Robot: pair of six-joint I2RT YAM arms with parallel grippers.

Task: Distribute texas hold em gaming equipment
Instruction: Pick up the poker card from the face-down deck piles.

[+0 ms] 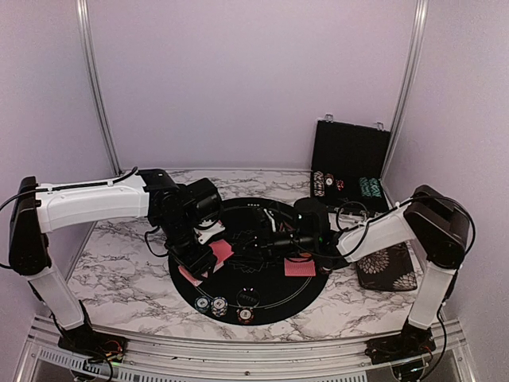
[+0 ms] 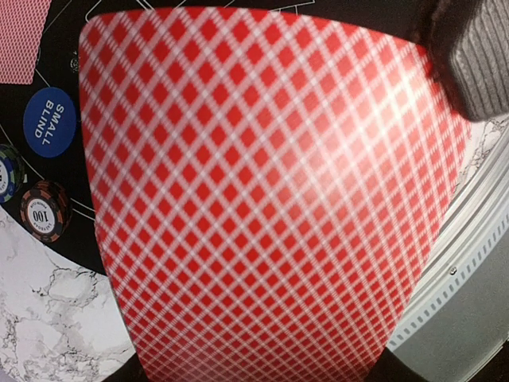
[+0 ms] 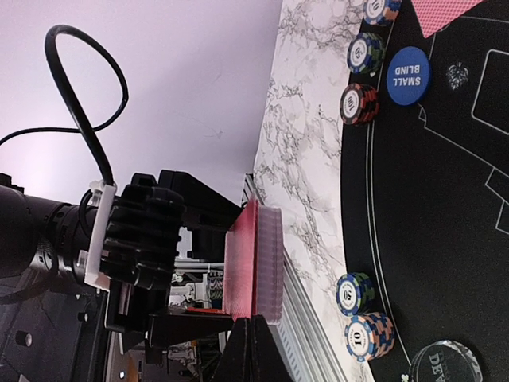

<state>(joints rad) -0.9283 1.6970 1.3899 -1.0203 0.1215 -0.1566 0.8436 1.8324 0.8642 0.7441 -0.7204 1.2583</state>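
Red criss-cross card deck (image 2: 262,207): pinched in left gripper (image 1: 199,256), over round black mat (image 1: 270,306) edge | right gripper (image 3: 250,354): pressed together by deck | on mat: striped chip stacks (image 3: 362,103), blue round button (image 3: 408,76), few cards (image 1: 300,267) | to do: likely more dealing
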